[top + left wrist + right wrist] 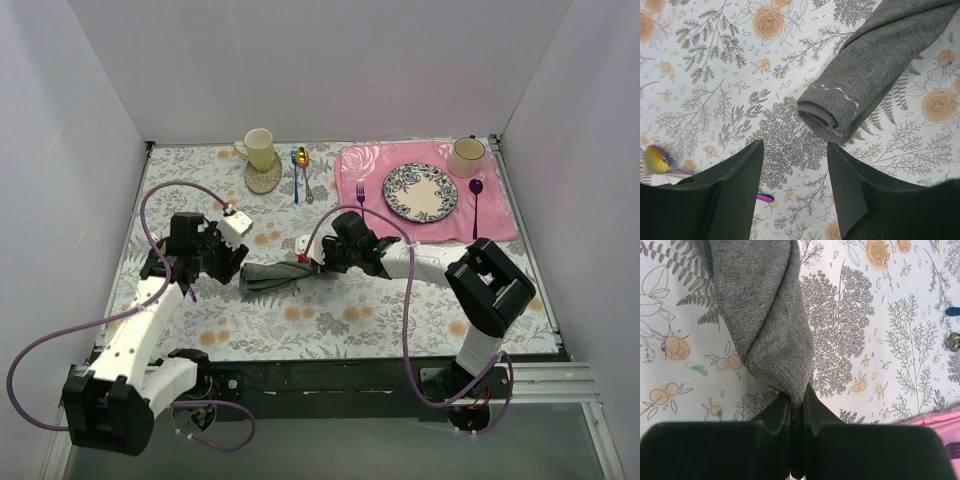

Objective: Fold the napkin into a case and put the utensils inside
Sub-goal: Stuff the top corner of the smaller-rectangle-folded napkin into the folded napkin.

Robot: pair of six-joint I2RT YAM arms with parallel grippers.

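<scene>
the right claw (pixel 796 395) is clamped on one bunched end of the dark grey napkin (pixel 765 305), jaws pressed together on the cloth. the left claw (pixel 795 145) stands apart, holding nothing, just short of the napkin's other, rolled end. the napkin lies as a loose roll on the floral counter (pixel 330 320) between the two claws. a spoon (pixel 655 159) with a gold-to-purple bowl lies beside the left claw.
</scene>
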